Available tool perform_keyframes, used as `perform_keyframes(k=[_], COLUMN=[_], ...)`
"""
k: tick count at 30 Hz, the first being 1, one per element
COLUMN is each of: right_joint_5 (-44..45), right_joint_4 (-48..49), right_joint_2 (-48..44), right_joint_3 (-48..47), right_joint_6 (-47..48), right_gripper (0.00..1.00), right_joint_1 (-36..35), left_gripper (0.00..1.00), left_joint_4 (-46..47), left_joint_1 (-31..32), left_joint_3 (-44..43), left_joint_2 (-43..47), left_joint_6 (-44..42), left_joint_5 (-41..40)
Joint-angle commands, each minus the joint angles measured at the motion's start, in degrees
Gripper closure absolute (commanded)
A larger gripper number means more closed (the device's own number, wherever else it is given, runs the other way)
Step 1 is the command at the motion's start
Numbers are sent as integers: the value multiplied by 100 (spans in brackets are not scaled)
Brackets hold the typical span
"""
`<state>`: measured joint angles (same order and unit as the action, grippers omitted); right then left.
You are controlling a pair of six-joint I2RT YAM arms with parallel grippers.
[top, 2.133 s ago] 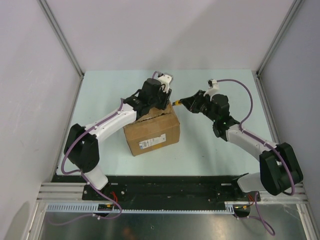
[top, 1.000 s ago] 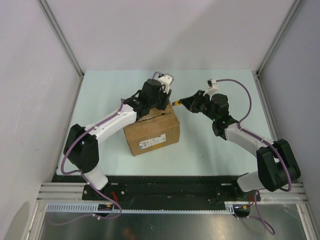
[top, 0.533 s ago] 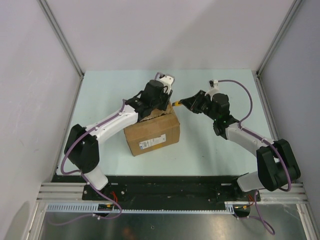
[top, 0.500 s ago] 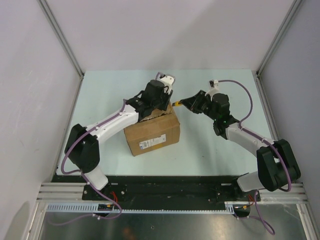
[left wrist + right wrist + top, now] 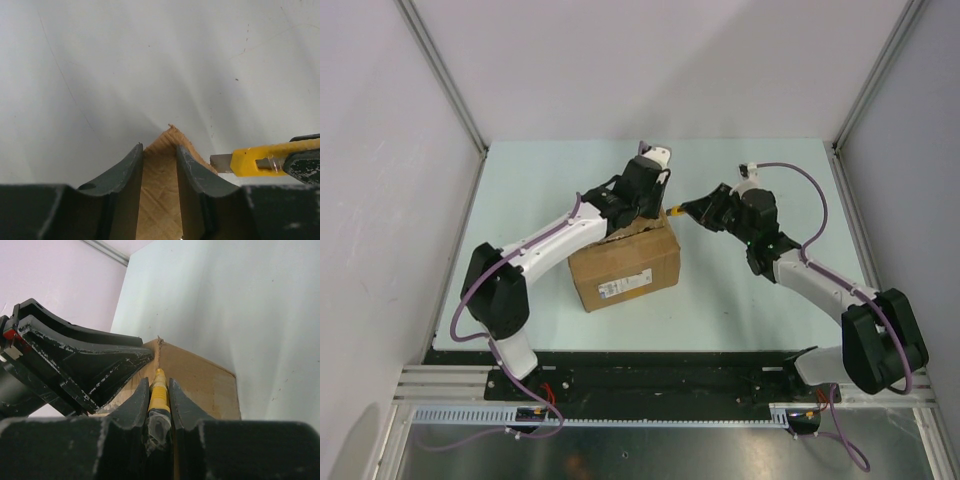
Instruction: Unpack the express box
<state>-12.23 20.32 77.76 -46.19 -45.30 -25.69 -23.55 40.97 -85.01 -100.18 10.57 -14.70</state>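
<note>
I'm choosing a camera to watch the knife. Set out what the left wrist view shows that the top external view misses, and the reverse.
Only the left wrist view: cardboard of the express box showing between the fingers of the left gripper, and the bare metal blade of the yellow utility knife. Only the top external view: the whole box, its white label and the table around it. Both: the knife's yellow body by the box's far corner, in the right gripper.
</note>
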Motion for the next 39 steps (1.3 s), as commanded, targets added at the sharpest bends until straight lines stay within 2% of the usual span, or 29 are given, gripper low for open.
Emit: perform_keyframes(k=[1, 8, 17, 39], right_joint_5=[-439, -148, -183, -394], right_joint_4=[-924, -1205, -1302, -1847], right_joint_2=[-261, -577, -964, -1640], right_joint_3=[-21, 31, 471, 524], right_joint_6=[109, 153, 241, 223], right_gripper=[100, 100, 100, 100], right_joint_1=[-331, -472, -542, -586], left_gripper=[65, 65, 66, 68], left_joint_4=[-1573, -1811, -1943, -2110], left_joint_1=[-107, -107, -107, -116], left_joint_3=[406, 389, 240, 257], left_joint_2=[-696, -854, -1021, -1197], left_joint_6=[639, 842, 842, 956], left_joint_5=[-16, -59, -86, -182])
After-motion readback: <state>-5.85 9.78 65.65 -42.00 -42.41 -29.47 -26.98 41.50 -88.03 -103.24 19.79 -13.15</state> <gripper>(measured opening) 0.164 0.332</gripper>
